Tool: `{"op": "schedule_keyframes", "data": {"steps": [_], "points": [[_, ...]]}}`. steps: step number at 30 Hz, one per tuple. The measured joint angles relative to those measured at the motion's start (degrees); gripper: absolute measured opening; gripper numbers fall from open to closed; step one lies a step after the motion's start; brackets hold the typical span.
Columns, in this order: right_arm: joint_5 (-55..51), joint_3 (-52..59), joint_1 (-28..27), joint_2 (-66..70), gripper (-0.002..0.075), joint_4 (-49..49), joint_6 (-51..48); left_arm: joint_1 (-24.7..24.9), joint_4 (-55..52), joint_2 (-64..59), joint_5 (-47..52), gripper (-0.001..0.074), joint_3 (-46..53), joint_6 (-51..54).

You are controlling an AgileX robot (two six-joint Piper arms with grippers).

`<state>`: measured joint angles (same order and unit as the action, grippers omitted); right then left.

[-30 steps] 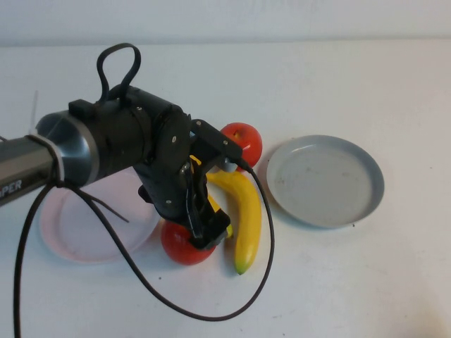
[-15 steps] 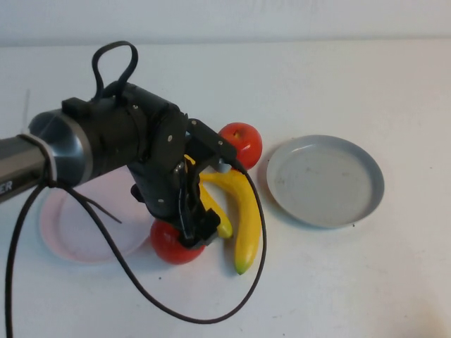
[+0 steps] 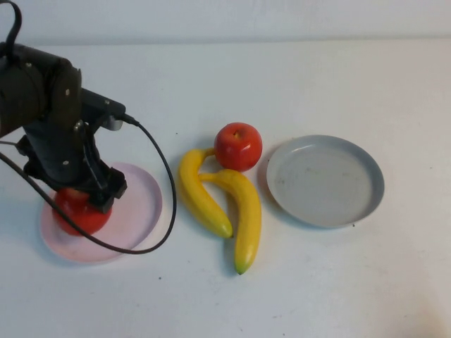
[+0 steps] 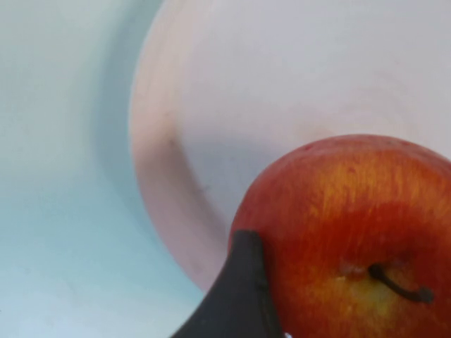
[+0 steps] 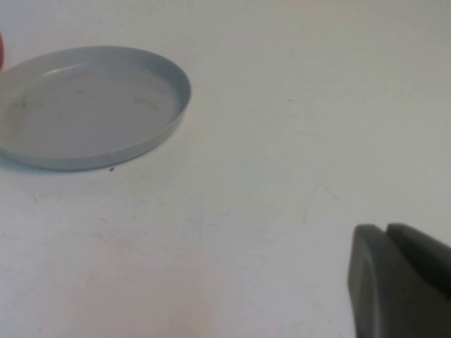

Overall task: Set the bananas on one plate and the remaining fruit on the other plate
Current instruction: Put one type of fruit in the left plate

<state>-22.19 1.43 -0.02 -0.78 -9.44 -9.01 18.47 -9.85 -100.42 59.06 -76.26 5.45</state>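
Note:
My left gripper (image 3: pixel 86 203) is shut on a red apple (image 3: pixel 77 213) and holds it over the near-left part of the pale pink plate (image 3: pixel 139 204); I cannot tell whether the apple touches the plate. The left wrist view shows that apple (image 4: pixel 352 218), one dark finger (image 4: pixel 236 296) against it, and the pink plate (image 4: pixel 282 84) below. Two yellow bananas (image 3: pixel 201 193) (image 3: pixel 246 215) lie side by side mid-table. The second red apple (image 3: pixel 238 146) sits just behind them. The grey-blue plate (image 3: pixel 325 179) is empty on the right. My right gripper (image 5: pixel 391 282) is shut over bare table, outside the high view.
The left arm's black cable (image 3: pixel 165 190) loops across the table between the pink plate and the bananas. The grey-blue plate (image 5: pixel 84 105) also shows in the right wrist view, some way from the right gripper. White tabletop all round.
My left gripper has carried the red apple from beside the bananas leftward to the pink plate. Both bananas are now uncovered. The other apple and grey-blue plate have not moved.

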Motion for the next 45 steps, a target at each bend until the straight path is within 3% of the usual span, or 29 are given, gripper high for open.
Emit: {"op": "schedule_keyframes", "data": {"steps": [4, 9, 29, 40, 42, 45], "points": [[0.0, 0.0, 0.0, 0.0, -0.0017, 0.0, 0.0, -1.2, -0.6, -2.0, 0.0, 0.0591, 0.0, 0.0], [0.0, 0.0, 0.0, 0.0, -0.0017, 0.0, 0.0, -1.2, -1.6, -2.0, -1.0, 0.0668, 0.0, -1.2], [0.0, 0.0, 0.0, 0.0, -0.0017, 0.0, 0.0, 1.0, 3.1, 3.0, 1.8, 0.0669, 0.0, -7.2], [0.0, 0.0, 0.0, 0.0, -0.0017, -0.2, 0.0, 1.0, 2.1, 2.5, 10.3, 0.0669, -0.6, -7.3], [0.0, 0.0, 0.0, 0.0, -0.0017, -0.6, 0.0, 0.6, 2.1, 2.1, 7.8, 0.0669, -0.6, -6.0], [0.0, 0.0, 0.0, 0.0, -0.0017, -1.0, 0.0, -0.8, 1.4, -0.3, -4.0, 0.0669, -0.7, -4.0]]}}
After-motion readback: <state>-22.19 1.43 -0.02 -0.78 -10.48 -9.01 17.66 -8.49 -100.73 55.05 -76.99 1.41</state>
